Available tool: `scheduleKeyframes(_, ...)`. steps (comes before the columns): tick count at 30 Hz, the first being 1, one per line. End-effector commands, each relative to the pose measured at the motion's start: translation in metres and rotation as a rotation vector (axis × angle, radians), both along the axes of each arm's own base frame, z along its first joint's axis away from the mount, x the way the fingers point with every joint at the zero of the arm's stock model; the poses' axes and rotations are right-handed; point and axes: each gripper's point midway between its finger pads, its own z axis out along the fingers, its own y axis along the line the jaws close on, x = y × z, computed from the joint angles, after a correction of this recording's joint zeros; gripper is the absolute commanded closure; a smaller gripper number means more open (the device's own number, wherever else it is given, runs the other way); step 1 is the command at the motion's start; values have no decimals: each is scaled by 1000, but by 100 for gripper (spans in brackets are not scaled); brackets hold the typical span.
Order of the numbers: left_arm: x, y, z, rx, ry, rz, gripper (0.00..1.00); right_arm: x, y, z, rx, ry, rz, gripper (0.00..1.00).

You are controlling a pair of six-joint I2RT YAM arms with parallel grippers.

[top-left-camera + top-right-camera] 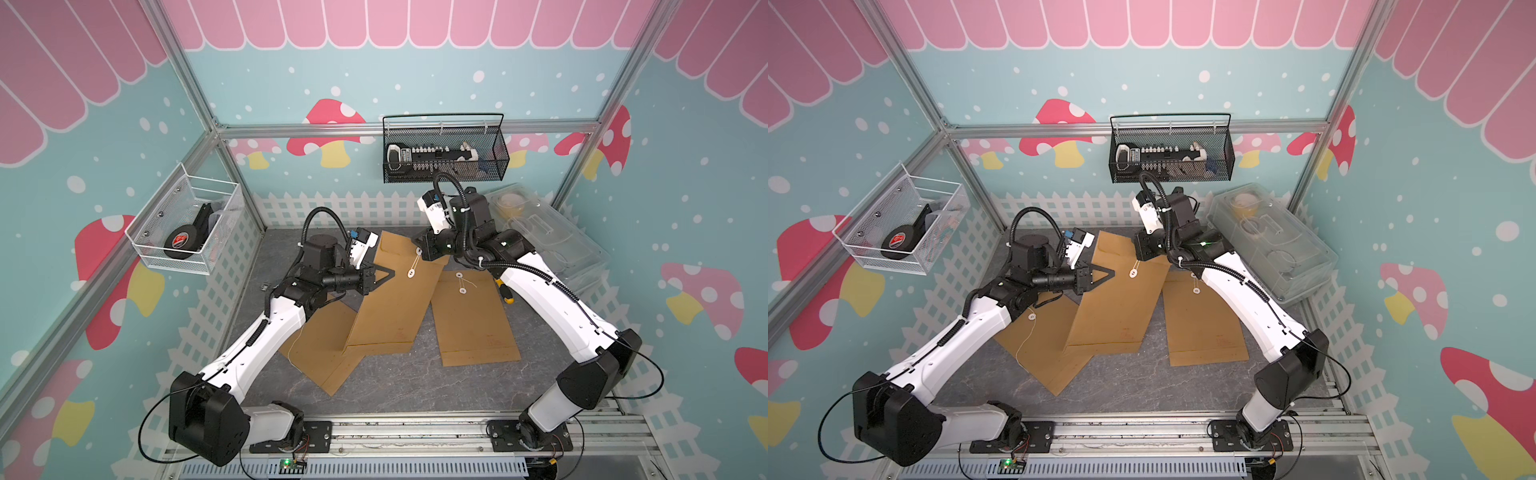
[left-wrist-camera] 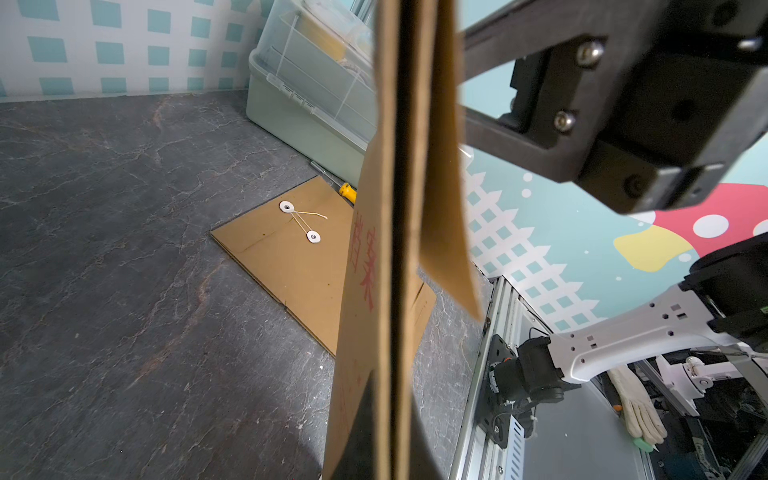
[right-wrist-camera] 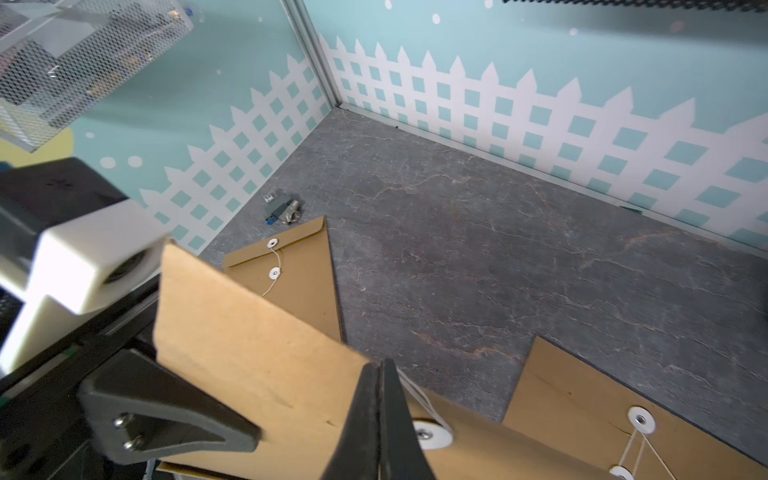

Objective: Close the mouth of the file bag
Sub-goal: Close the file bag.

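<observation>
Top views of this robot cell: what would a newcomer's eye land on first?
The brown paper file bag at the middle of the grey table stands out, its mouth end lifted and pinched by the left gripper, and its string by the right gripper. Next, another brown file bag lying flat beside it.

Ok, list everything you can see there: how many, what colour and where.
lifted file bag: one, brown, centre, mouth end raised
right file bag: one, brown, lying flat to its right
left file bag: one, brown, flat, partly under the lifted one
storage box: one, clear, back right corner
screwdriver: one, yellow handle, beside the storage box
wire basket: one, black, back wall
mesh basket: one, white, left wall
tape roll: one, black, in the mesh basket
small fitting: one, grey, by the left wall
left gripper: one, black, shut on the lifted file bag
right gripper: one, black, shut on the string of the lifted file bag
</observation>
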Motion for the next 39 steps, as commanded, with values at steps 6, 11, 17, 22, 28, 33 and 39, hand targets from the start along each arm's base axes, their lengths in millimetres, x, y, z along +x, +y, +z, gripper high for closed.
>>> scheduleKeyframes(6,-2,-1,7,-1,-37,-11,100,-16,14,1,57,19,72,100)
scheduleKeyframes(11,-2,2,7,1,-39,1,100,-27,15,-8,87,55,98,100)
scheduleKeyframes(17,2,7,9,2,-43,26,100,-38,10,-29,103,108,94,100)
scheduleKeyframes(22,5,11,7,3,-35,44,100,-44,7,-50,97,142,91,100)
scheduleKeyframes(28,7,14,11,-1,-38,65,100,-37,0,-66,72,155,70,100)
scheduleKeyframes(33,10,18,15,-9,-44,92,100,-37,-3,-67,67,150,62,100)
scheduleKeyframes(39,17,21,12,-29,-34,139,100,-30,-18,-51,109,134,-38,78)
